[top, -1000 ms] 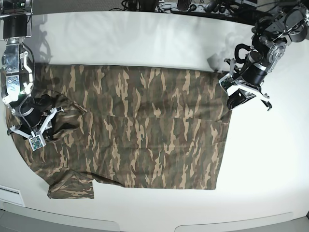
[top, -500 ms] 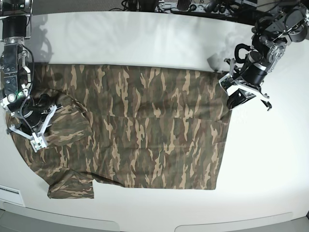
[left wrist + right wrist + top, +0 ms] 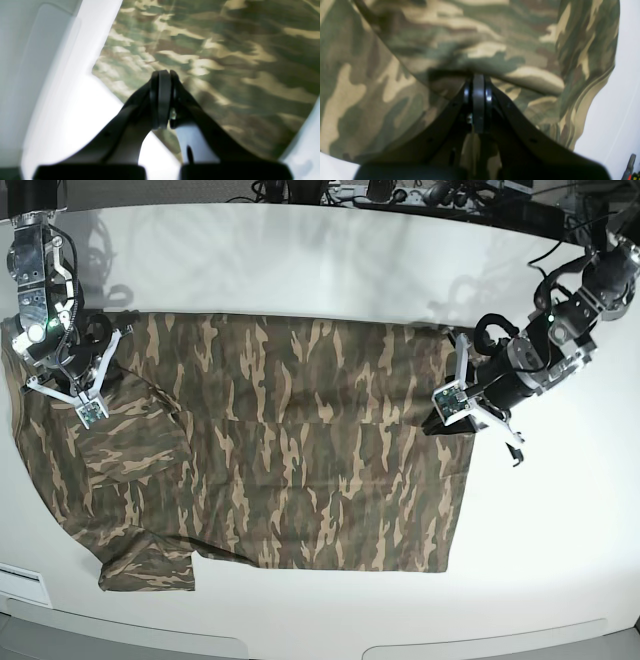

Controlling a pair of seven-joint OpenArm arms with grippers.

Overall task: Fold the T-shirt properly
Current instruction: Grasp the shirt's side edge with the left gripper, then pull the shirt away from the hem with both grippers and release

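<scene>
Spreading across the white table (image 3: 330, 270), the T-shirt (image 3: 290, 450) lies mostly flat, stretching between the two arms. Since the earlier base pictures the right gripper (image 3: 88, 412) has moved up the shirt's end on that view's left, and its jaws, then splayed apart over a bunched dark fold, are now clenched. The left gripper (image 3: 436, 420) has come down and inward from beyond the shirt's corner, so its tip now sits at the cloth's edge on that view's right; its jaws were pressed together before and remain so.

The right wrist view gives what the base view cannot: the right gripper (image 3: 478, 82) has its fingertips closed together with the camouflage cloth lying below them, so it appears to hold nothing. The left wrist view shows the left gripper (image 3: 163, 77) shut, fingers meeting, above the T-shirt (image 3: 225, 50) near its edge; whether any cloth is caught between them cannot be told from the blur.
</scene>
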